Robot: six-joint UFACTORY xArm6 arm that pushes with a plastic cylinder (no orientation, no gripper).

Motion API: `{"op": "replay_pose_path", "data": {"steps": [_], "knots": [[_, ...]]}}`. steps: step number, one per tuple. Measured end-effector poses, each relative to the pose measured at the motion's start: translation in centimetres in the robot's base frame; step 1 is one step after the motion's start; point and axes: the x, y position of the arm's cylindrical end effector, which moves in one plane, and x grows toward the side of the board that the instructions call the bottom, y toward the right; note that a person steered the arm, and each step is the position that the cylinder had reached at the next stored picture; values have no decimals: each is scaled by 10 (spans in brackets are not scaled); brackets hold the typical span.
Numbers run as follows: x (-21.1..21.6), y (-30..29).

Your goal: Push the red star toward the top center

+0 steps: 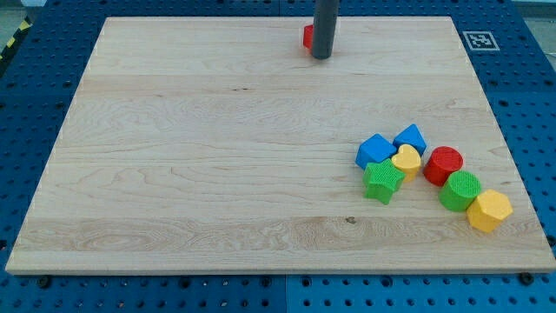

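My tip (321,56) is touching the red star (307,36) at its 4 o'clock, nearly delivering it top center; no jaws exist. Next: ease off.

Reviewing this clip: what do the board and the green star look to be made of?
Board: looks like pale wood with a smooth matt finish; grain streaks and a small dark knot show. Green star: probably plastic, possibly 3D-printed; fine ridges line its top face and the colour is even. My tip sits at the view's top, beside a red block.
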Motion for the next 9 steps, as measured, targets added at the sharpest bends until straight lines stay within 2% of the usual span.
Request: {"op": "replay_pose_path", "data": {"steps": [1,2,3,4,5,7,8,9], "knots": [[-10,-1],[-1,15],[-7,54],[-27,58],[-30,55],[-41,-13],[-41,-22],[-41,5]]}}
